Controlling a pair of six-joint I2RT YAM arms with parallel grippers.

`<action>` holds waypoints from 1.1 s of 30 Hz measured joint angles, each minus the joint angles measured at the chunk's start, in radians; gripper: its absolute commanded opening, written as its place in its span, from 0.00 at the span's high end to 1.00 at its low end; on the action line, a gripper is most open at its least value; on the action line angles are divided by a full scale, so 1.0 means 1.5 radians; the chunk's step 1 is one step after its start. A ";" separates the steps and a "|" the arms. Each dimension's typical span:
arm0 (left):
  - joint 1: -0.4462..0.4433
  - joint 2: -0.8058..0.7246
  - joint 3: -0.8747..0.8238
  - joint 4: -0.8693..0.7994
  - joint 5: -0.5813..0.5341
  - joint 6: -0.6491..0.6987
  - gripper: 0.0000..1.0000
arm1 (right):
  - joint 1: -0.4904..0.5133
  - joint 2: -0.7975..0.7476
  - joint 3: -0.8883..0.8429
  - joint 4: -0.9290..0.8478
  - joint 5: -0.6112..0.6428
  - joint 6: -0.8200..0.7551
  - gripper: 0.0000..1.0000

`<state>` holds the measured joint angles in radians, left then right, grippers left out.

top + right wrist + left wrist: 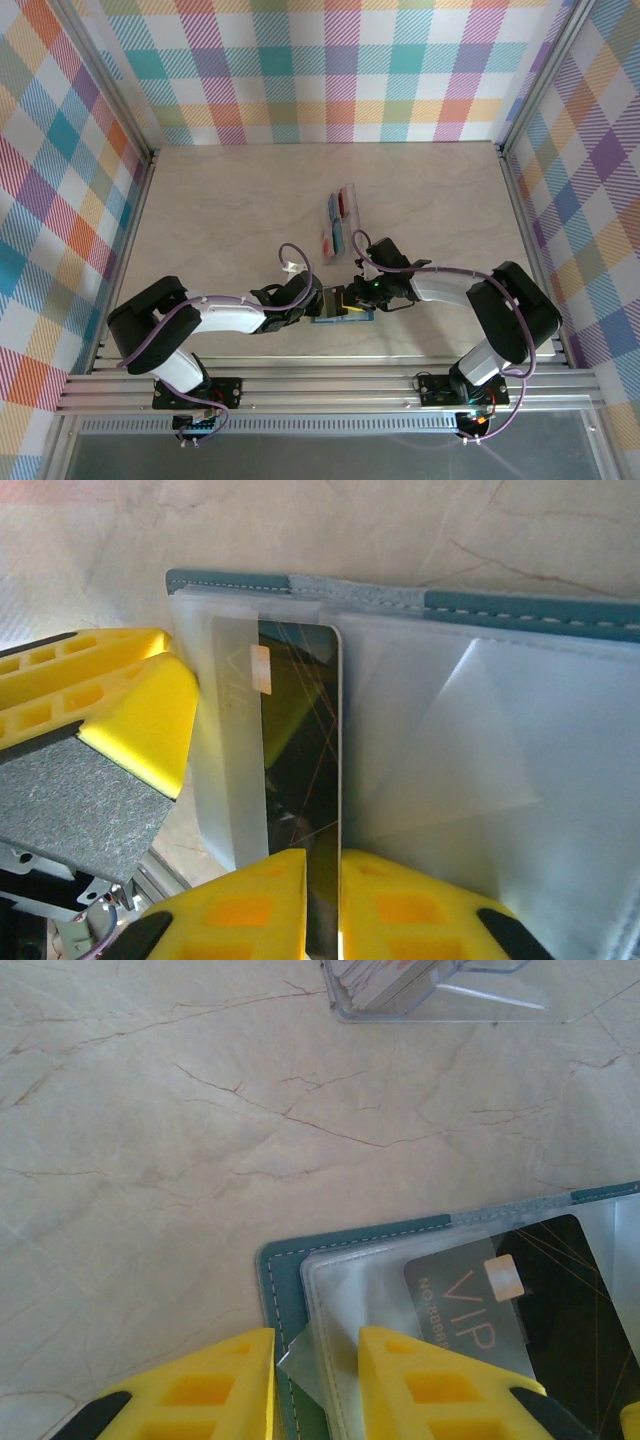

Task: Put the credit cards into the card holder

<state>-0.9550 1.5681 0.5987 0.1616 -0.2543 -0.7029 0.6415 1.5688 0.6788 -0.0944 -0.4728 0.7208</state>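
Note:
The teal card holder (347, 318) lies open on the table between my two grippers, its clear plastic sleeves facing up (281, 1282) (520, 604). A black credit card (300, 742) with gold lines and "VIP" lettering (560, 1295) sits partly inside a clear sleeve. My right gripper (323, 880) (362, 292) is closing on the card's near edge. My left gripper (317, 1355) (318, 300) stands over the holder's left edge, jaws a little apart, with a raised sleeve corner loose between them. More credit cards (340, 218), red, blue and pale, stand farther back.
The spare cards rest in a clear plastic stand (440, 990) on the pale marble-look tabletop (230, 210), just beyond the holder. Checked walls enclose the table on three sides. Both arms meet at the near middle, and a metal rail (330, 385) runs along the near edge.

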 measured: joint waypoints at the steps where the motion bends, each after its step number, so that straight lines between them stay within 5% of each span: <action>1: 0.000 0.000 0.000 0.000 0.001 0.000 0.73 | 0.000 0.003 0.000 0.002 -0.002 0.000 0.98; 26: 0.000 -0.022 -0.013 -0.008 0.005 -0.008 0.66 | 0.021 0.056 0.025 0.022 -0.017 0.002 1.00; 33: -0.005 -0.087 -0.035 -0.078 0.045 -0.007 0.72 | 0.029 0.058 0.035 0.035 -0.017 -0.003 1.00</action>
<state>-0.9627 1.4368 0.5465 0.0452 -0.1875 -0.7132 0.6849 1.6554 0.7307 -0.0425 -0.4980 0.7170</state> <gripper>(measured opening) 0.304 0.051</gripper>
